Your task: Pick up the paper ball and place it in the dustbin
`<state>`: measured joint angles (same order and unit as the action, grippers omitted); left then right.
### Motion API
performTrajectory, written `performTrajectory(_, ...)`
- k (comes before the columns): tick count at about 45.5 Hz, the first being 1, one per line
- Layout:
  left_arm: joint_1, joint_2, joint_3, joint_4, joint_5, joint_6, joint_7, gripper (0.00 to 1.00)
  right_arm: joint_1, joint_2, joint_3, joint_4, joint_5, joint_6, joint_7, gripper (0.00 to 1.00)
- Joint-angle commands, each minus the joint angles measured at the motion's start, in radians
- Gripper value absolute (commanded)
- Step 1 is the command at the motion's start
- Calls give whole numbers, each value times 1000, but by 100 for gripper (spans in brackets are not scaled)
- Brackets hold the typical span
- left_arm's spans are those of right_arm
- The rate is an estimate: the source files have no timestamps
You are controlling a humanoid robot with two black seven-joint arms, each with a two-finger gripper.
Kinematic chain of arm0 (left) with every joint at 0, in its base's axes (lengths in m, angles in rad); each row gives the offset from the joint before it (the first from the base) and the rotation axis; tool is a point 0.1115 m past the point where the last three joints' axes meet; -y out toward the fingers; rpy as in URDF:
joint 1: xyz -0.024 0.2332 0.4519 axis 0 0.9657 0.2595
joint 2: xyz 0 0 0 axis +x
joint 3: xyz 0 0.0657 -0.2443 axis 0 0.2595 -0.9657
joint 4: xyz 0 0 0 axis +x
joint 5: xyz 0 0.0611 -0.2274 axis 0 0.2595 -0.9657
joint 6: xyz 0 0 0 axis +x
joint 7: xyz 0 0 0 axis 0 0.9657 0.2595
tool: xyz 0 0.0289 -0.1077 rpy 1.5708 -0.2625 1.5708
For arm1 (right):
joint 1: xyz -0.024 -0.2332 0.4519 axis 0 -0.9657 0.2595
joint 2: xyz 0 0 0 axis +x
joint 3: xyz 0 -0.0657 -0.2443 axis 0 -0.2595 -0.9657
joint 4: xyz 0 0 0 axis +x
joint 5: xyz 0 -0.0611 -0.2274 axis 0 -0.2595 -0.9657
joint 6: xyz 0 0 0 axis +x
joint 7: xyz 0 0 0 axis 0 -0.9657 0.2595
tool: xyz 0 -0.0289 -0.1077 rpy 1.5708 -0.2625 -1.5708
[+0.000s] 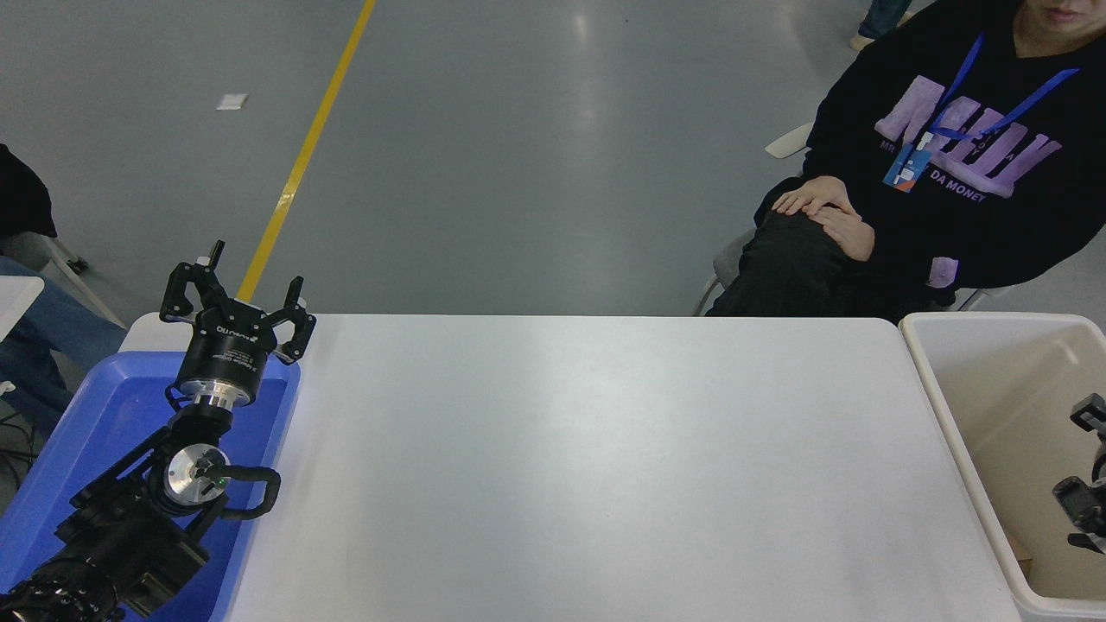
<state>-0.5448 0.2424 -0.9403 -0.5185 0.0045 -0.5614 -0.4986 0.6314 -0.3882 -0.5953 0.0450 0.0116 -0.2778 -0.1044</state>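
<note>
Table edges: We see the white table [605, 466] run from the blue tray [78, 432] at 9 o'clock to the dustbin [937, 406] at 3 o'clock; its far edge meets grey floor at 12 o'clock.
Open room: We find the whole tabletop between tray and dustbin bare, a wide lane from 9 to 3 o'clock.
Left gripper: The left gripper [238, 298] hangs over the tray's far corner at 9 o'clock, its fingers spread apart and holding nothing; its arm comes in from 7 o'clock.
Right gripper: We catch only a sliver of the right gripper [1087, 471] at the frame's 3 o'clock edge, above the dustbin's beige interior; we cannot tell whether its fingers are apart or together.
Paper ball: We cannot make out the paper ball; a small tan scrap [1021, 553] shows low against the dustbin's near-left inner wall at 4 o'clock, too little of it to name.
Surface: Matte white with a soft sheen down the middle.
Room: Grey polished floor with a yellow line [302, 155] slanting from 12 toward 10 o'clock; a person [968, 173] in a black sweatshirt sits at 1 o'clock, hands resting on a knee, just behind the table's far edge.
</note>
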Motion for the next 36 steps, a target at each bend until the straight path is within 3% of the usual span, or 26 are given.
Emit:
performTrajectory(1, -1, 0, 0, 0, 0, 0, 0, 98, 88, -40, 31, 139, 1, 11, 0, 100)
performTrajectory(12, -1, 0, 0, 0, 0, 0, 0, 98, 316, -234, -12, 557, 1, 16, -5, 100)
performTrajectory(18, -1, 0, 2, 0, 0, 0, 0, 98, 483, -308, -164, 821, -7, 28, -5, 100)
performTrajectory(25, -1, 0, 2, 0, 0, 0, 0, 98, 723, -298, -463, 1038, -13, 68, 0, 100)
performTrajectory(36, -1, 2, 3, 0, 2, 0, 2, 98, 1042, -282, -603, 1309, -13, 281, -1, 100)
